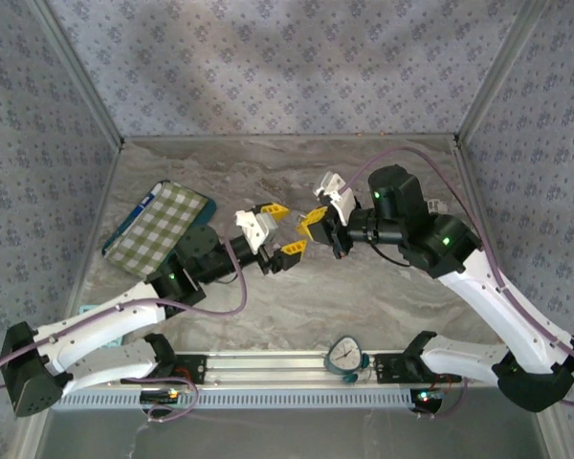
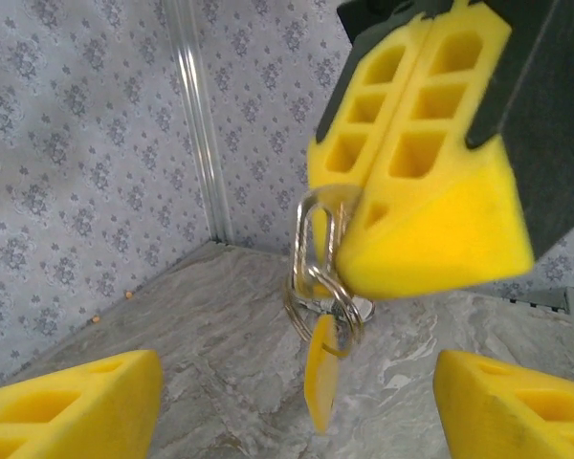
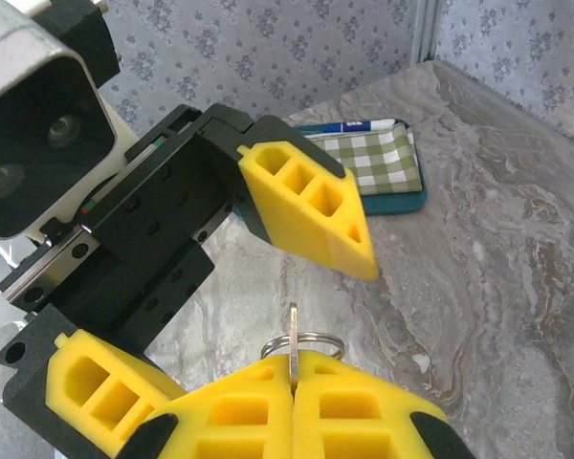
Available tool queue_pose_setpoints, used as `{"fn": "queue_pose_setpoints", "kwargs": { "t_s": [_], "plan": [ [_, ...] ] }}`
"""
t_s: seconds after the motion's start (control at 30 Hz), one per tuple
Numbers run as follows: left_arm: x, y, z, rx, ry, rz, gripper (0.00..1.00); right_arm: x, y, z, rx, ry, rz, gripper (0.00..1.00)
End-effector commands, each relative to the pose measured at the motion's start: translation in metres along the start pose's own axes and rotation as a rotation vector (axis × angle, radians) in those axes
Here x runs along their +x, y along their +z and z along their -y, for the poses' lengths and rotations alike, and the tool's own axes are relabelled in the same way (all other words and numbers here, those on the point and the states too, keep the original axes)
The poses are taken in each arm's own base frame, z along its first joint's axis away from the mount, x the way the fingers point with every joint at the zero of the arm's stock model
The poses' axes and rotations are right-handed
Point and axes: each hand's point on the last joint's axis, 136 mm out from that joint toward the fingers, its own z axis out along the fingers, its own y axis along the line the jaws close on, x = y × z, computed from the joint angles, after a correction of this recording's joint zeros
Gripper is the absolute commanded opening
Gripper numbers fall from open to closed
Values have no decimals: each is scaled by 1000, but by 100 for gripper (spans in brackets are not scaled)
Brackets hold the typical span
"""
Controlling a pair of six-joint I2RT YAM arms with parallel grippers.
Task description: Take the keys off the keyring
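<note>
In the left wrist view's upper right, my right gripper (image 2: 364, 220) clamps the keyring (image 2: 318, 277); the yellow-headed key (image 2: 320, 378) hangs below it, between my left gripper's (image 1: 283, 232) wide-spread fingers.

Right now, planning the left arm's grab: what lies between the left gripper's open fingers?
Left wrist view: the keyring and a yellow-headed key hang between the left gripper's fingers, held by the shut right gripper.

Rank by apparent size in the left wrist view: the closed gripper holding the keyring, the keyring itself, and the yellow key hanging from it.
1. The right gripper, by far the largest.
2. The keyring.
3. The key; it hangs edge-on, so it may look smaller than it is.
</note>
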Motion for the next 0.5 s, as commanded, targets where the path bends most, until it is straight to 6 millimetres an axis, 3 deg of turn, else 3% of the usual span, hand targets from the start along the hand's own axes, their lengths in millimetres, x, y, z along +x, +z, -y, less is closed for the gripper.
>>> {"fn": "queue_pose_setpoints", "kwargs": {
  "t_s": [0.0, 0.2, 0.27, 0.37, 0.47],
  "plan": [
    [-35, 1, -5, -31, 27, 93, 75, -1, 0, -3, -1, -22, -2, 0],
    [-39, 8, -7, -36, 33, 92, 72, 1, 1, -6, -11, -26, -6, 0],
    [-39, 9, -7, -34, 34, 90, 65, 0, 1, -7, -14, -27, -4, 0],
    [-38, 9, -6, -30, 40, 85, 45, -1, 0, -9, -19, -32, 1, 0],
    [-36, 9, -7, -34, 42, 78, 35, -2, -2, -10, -20, -36, 8, 0]
  ]
}}
